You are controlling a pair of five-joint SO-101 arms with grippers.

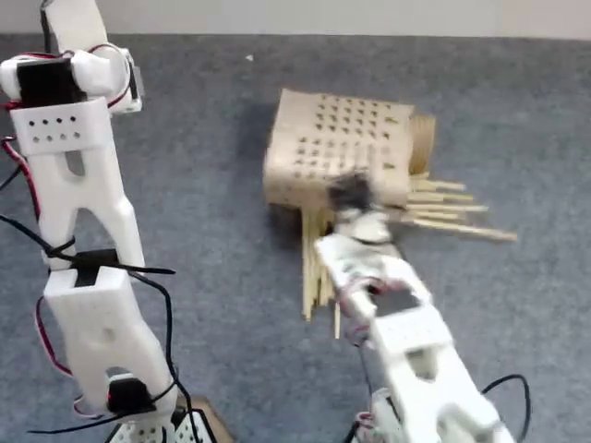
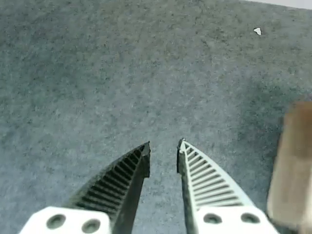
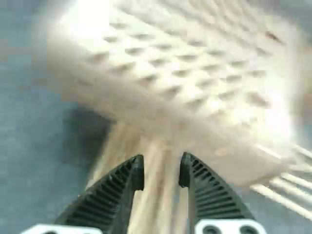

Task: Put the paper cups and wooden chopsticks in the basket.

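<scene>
Straddling: right claw [image 3: 161,170], parted, over wooden chopsticks [image 1: 314,263], apparently to pinch them.
Basket [image 1: 337,148]: tipped over the chopsticks, probably blocking loading.
Left claw [image 2: 163,148]: released, idle above worktop [image 2: 97,73].

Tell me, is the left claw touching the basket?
Apart. The left wrist view shows bare carpet between the left claw and the basket.

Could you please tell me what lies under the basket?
Chopsticks stick out from under the basket on two sides; their far ends and anything else beneath it are hidden.
</scene>
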